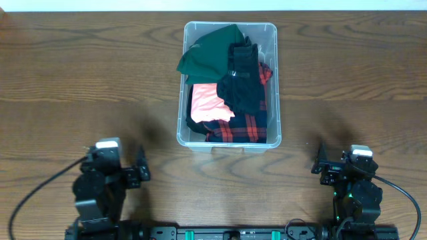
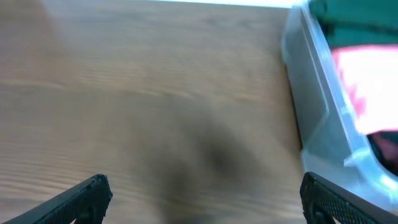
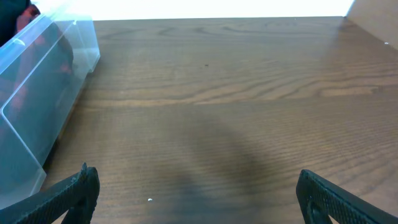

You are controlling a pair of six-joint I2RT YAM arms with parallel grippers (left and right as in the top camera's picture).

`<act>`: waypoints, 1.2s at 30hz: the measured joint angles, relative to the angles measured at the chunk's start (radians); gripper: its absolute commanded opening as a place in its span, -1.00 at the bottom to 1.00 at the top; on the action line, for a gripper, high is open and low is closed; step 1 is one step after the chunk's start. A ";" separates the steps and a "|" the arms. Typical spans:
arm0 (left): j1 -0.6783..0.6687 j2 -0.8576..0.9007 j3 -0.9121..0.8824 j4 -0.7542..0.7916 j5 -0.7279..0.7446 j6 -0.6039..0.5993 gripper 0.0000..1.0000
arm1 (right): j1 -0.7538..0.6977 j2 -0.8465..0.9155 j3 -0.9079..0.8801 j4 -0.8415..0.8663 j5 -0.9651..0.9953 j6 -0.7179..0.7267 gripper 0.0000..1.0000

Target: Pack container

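one clear container (image 1: 181,100) sits on the table (image 1: 80,80) just toward 12 o'clock of the overhead view's centre. it holds four cloths: one dark green (image 1: 210,53) at its 11 o'clock corner, one black (image 1: 243,80) toward 2 o'clock, one coral (image 1: 208,103) at 8 o'clock, and one red-and-black plaid (image 1: 243,128) along 6 o'clock. two arms sit low, the left gripper (image 1: 137,172) at 7 o'clock and the right gripper (image 1: 323,167) at 5 o'clock, both well apart from the bin.

only the overhead view shows all four cloths. the left wrist view shows the container's wall (image 2: 317,106) at 3 o'clock, blurred, with green and coral behind it; the right wrist view shows the bin at 9 o'clock. each wrist view shows its own fingers spread wide over bare wood, holding nothing.

the table is dark brown grained wood, with a bright white band past its far edge.
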 measured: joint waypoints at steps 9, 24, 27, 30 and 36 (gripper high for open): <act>-0.061 -0.144 -0.161 0.016 0.007 -0.024 0.96 | 0.000 0.000 0.000 0.000 0.000 0.000 0.99; -0.092 -0.230 -0.258 0.020 0.006 -0.026 0.96 | 0.000 0.000 0.000 0.000 0.000 0.000 0.99; -0.092 -0.230 -0.258 0.020 0.006 -0.026 0.96 | 0.000 0.000 0.000 0.000 0.000 0.000 0.98; -0.092 -0.230 -0.258 0.020 0.006 -0.026 0.96 | 0.000 0.000 0.000 0.000 0.000 0.000 0.99; -0.092 -0.230 -0.258 0.020 0.006 -0.026 0.96 | 0.000 0.000 0.000 0.000 0.000 0.000 0.98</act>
